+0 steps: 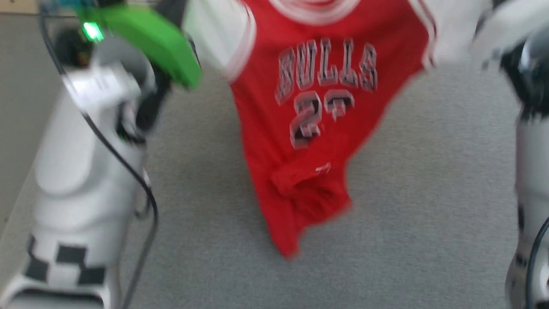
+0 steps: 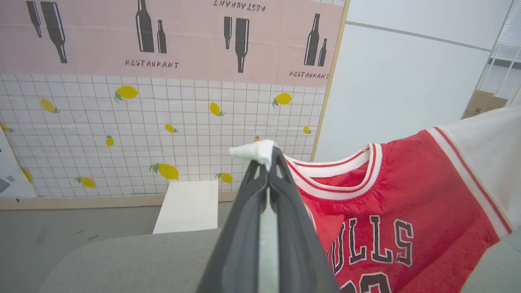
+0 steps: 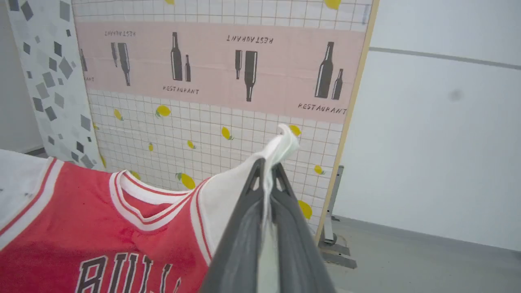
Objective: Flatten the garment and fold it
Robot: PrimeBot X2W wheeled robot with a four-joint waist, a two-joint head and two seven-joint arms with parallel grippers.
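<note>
Red jersey-style garment (image 1: 309, 128) with white short sleeves, striped collar and black white-outlined lettering held aloft, spread between both claws, front turned toward head camera. Left claw (image 2: 267, 162) clamped shut on white sleeve edge; tuft of cloth seen past fingertips. Right claw (image 3: 269, 165) pinched closed on other white sleeve. Lower hem bunched, hung low over grey fabric-covered desk (image 1: 429, 193); contact not discernible, head view blurred. Lemon-patterned wall panel (image 2: 122, 130) seen behind.
</note>
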